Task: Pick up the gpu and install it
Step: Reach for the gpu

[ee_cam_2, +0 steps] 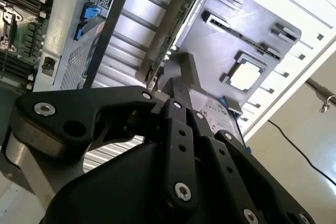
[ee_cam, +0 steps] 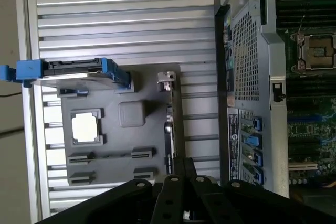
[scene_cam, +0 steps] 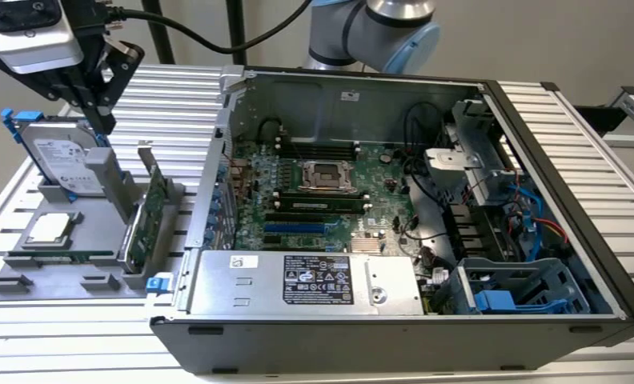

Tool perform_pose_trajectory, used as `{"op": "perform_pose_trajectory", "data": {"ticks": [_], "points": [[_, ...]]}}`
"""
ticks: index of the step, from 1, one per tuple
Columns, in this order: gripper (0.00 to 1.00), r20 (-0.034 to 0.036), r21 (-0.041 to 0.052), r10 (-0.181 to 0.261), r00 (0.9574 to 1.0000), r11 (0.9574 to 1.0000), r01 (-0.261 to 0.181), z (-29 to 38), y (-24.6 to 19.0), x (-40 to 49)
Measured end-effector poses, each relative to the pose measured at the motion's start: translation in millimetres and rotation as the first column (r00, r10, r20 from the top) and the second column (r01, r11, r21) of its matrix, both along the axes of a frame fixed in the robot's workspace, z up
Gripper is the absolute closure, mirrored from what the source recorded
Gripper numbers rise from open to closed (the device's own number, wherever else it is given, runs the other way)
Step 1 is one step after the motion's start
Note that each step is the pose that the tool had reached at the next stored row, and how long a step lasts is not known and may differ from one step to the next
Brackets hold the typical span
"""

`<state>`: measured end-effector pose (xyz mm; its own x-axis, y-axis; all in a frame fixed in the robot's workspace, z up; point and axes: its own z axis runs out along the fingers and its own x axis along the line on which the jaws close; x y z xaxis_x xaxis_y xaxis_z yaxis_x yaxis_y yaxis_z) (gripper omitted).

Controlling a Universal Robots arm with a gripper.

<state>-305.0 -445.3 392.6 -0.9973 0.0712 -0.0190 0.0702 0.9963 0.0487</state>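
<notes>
Gpu (scene_cam: 142, 224), a thin green card with a silver bracket at its twelve o'clock end, stands on edge in the grey holder (scene_cam: 55, 282) on the bench (scene_cam: 178, 88), at five o'clock from the claw (scene_cam: 102, 124), which is pinched narrow and empty.

Slatted table (scene_cam: 178, 88): tray (scene_cam: 55, 278), computer case (scene_cam: 403, 344)

Gray tray (scene_cam: 55, 276) and open computer case (scene_cam: 317, 104)
Hard drive (scene_cam: 55, 156) stands on it close beneath the gripper (scene_cam: 96, 116); processor chip (scene_cam: 48, 228) lies flat farther off.
</notes>
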Motion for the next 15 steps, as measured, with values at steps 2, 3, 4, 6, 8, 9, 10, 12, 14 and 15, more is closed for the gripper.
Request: {"op": "perform_pose_trajectory", "data": {"ticks": [2, 3, 4, 6, 8, 9, 10, 12, 14, 15], "points": [[1.0, 0.0, 0.0, 0.0, 1.0, 1.0, 0.0, 0.0, -1.9, 0.0], [1.0, 0.0, 0.0, 0.0, 1.0, 1.0, 0.0, 0.0, -2.9, 0.0], [1.0, -0.0001, 0.0, 0.0, 1.0, 1.0, 0.0, 0.0, -4.0, 0.0], [1.0, -0.0001, 0.0, 0.0, 1.0, 1.0, 0.0, 0.0, -5.7, 0.0], [1.0, 0.0, 0.0, 0.0, 1.0, 1.0, 0.0, 0.0, -7.3, 0.0], [1.0, 0.0, 0.0, 0.0, 1.0, 1.0, 0.0, 0.0, -8.2, 0.0], [1.0, -0.0001, 0.0, 0.0, 1.0, 1.0, 0.0, 0.0, -9.1, 0.0], [1.0, 0.0, 0.0, 0.0, 1.0, 1.0, 0.0, 0.0, -11.0, 0.0], [1.0, 0.0, 0.0, 0.0, 1.0, 1.0, 0.0, 0.0, -12.6, 0.0], [1.0, 0.0, 0.0, 0.0, 1.0, 1.0, 0.0, 0.0, -13.4, 0.0]]}}
